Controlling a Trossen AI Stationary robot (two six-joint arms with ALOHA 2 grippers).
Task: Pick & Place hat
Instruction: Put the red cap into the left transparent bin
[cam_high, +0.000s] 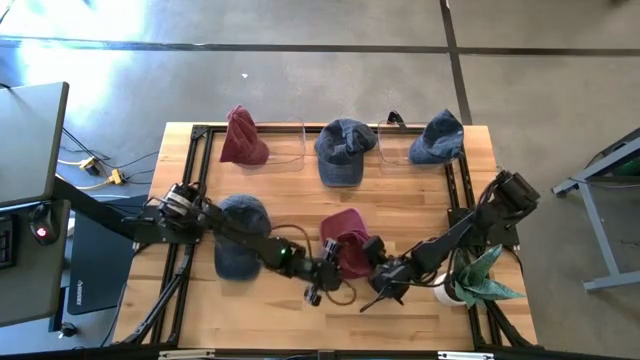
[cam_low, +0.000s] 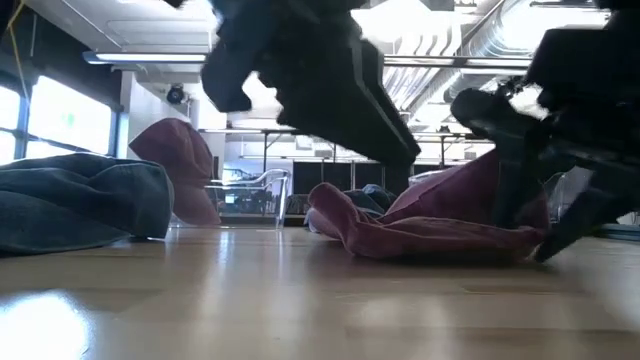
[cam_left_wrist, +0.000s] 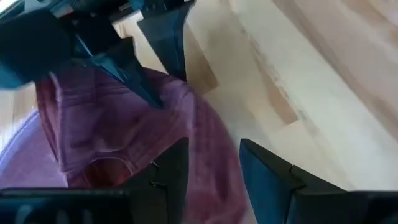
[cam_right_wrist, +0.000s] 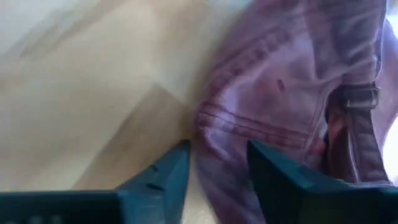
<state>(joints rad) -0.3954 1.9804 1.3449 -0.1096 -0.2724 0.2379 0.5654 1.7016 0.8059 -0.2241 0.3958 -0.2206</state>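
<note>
Where both arms crowd it, the maroon hat (cam_high: 347, 243) is partly hidden.

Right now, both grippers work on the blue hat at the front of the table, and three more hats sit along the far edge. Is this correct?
Not quite. The hat between the left gripper and the right gripper is maroon, not blue, as the high view shows. The rest holds: three more hats sit along the far edge.

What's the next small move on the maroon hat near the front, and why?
Probably close the right pincer on the maroon hat: in its wrist view the hat's stitched edge lies between the open fingers. The left pincer also straddles fabric at the hat's other side, so both could then lift.
</note>
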